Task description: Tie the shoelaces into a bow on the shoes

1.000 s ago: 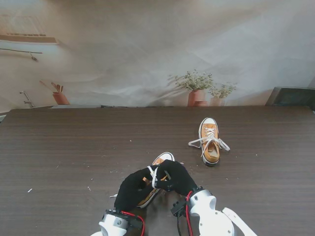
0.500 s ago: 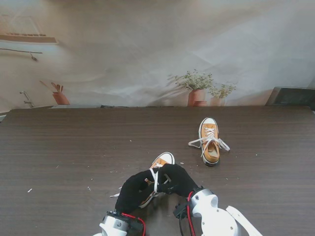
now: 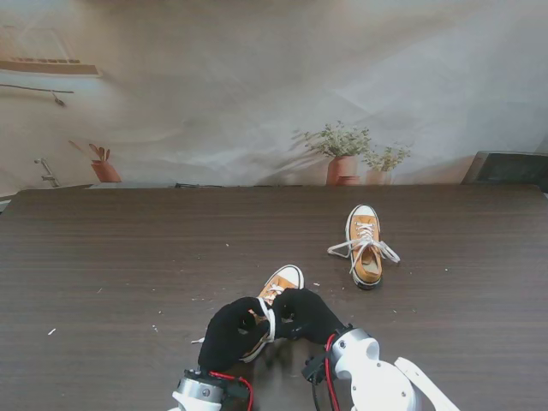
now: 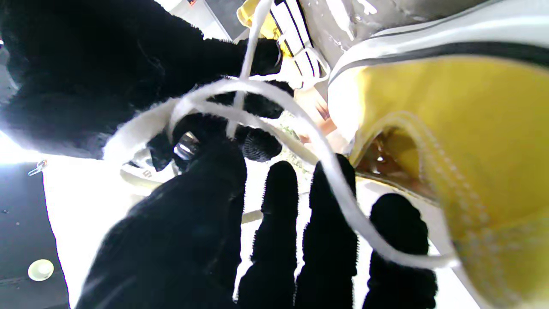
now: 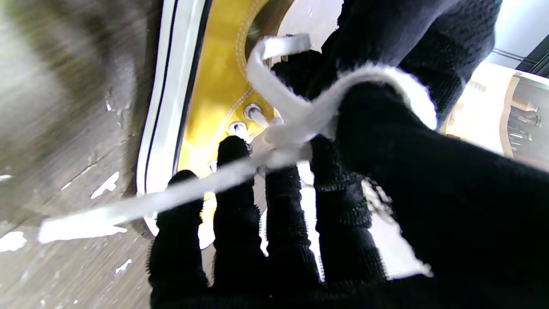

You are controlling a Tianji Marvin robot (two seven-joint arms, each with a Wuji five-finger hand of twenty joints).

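A yellow sneaker [image 3: 281, 280] with a white toe cap lies close to me, its heel end hidden under both black-gloved hands. My left hand [image 3: 233, 330] and right hand [image 3: 306, 313] meet over its lacing, a white lace [image 3: 269, 312] showing between them. In the left wrist view a lace loop [image 4: 326, 159] curves across my left fingers [image 4: 279, 223] beside the shoe's yellow side [image 4: 472, 128], while the right hand [image 4: 107, 64] pinches a strand. In the right wrist view the lace [image 5: 283, 128] crosses over my right fingers [image 5: 240, 206] by the eyelets [image 5: 251, 111].
A second yellow sneaker [image 3: 366, 244] stands farther off to the right, its white laces tied in a bow, on the dark wooden table [image 3: 128, 257]. Potted plants [image 3: 342, 169] and a dark object [image 3: 505, 167] sit along the far edge. Small white scraps [image 3: 51, 331] dot the table.
Both hands have drawn slightly nearer to me and closer together over the shoe, uncovering more of its toe. The far sneaker has stayed put.
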